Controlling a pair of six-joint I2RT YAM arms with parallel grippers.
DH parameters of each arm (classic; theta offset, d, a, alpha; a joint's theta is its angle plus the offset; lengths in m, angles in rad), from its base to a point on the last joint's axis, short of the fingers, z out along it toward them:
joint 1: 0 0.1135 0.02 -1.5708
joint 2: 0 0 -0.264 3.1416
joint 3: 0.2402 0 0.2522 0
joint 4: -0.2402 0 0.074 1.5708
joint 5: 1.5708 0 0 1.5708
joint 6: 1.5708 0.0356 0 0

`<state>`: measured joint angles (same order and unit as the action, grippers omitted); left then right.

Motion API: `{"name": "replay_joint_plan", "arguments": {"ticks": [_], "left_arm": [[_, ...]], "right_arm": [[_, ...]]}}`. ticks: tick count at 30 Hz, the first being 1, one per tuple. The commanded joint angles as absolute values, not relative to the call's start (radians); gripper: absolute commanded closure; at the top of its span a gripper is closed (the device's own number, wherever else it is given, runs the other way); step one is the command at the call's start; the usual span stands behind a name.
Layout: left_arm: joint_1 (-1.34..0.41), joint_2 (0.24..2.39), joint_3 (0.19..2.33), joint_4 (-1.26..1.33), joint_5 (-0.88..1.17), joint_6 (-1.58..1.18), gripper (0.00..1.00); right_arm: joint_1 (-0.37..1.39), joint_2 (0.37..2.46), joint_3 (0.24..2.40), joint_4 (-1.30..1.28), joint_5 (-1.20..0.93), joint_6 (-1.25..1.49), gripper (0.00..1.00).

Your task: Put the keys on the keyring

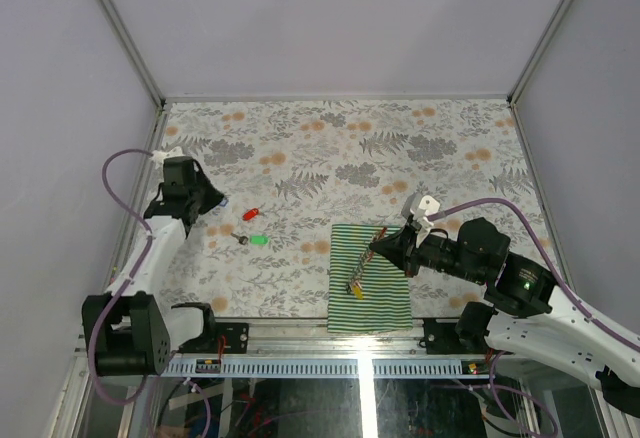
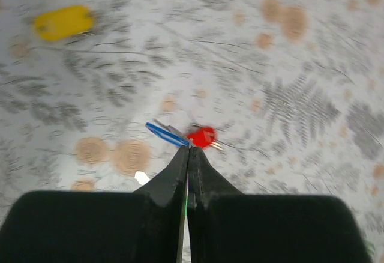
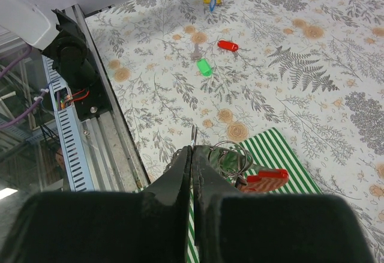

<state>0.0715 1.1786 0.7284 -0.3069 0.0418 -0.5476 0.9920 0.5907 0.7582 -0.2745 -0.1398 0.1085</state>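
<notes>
Near the left edge of the table point(image 1: 450, 158) the left gripper point(image 1: 216, 201) hangs raised, jaws pressed together on the blue key point(image 2: 163, 133) — unseen from above; red key point(image 1: 252, 214) and green key point(image 1: 259, 240) lie on open tabletop; the right gripper point(image 1: 374, 249) is held high over the striped cloth point(image 1: 385, 303), pinching the keyring point(image 3: 231, 155) — its red clip point(image 3: 267, 180) is clear only in the wrist view.

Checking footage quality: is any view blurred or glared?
Left wrist: blurred throughout, yellow tag smeared. Right wrist: table pattern and keyring sharp, near fingers dark and soft. Top external: sharp, evenly lit, one bright streak at the bottom edge.
</notes>
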Motion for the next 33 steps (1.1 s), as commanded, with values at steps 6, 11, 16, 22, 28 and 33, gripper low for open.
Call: {"name": "replay_joint_plan", "arguments": {"ticks": [6, 11, 16, 22, 28, 33], "left_arm": [[-0.239, 1.029, 0.935, -0.314, 0.278, -0.319, 1.0], [-0.425, 1.039, 1.078, -0.337, 0.376, -0.241, 1.0], [-0.547, 1.066, 1.195, -0.332, 0.513, -0.224, 1.0], [-0.647, 1.071, 1.277, -0.342, 0.597, -0.22, 1.0], [-0.691, 1.054, 1.307, -0.306, 0.671, -0.259, 1.0], [-0.704, 1.038, 1.308, -0.238, 0.707, -0.326, 1.0]], "right_arm": [[0.991, 0.549, 0.777, -0.136, -0.161, -0.018, 1.0], [0.992, 0.53, 0.755, -0.039, -0.17, -0.114, 1.0], [0.991, 0.513, 0.72, 0.09, -0.196, -0.284, 1.0], [0.992, 0.522, 0.748, 0.191, -0.225, -0.418, 1.0], [0.992, 0.541, 0.783, 0.211, -0.316, -0.525, 1.0], [0.992, 0.556, 0.81, 0.212, -0.357, -0.581, 1.0]]}}
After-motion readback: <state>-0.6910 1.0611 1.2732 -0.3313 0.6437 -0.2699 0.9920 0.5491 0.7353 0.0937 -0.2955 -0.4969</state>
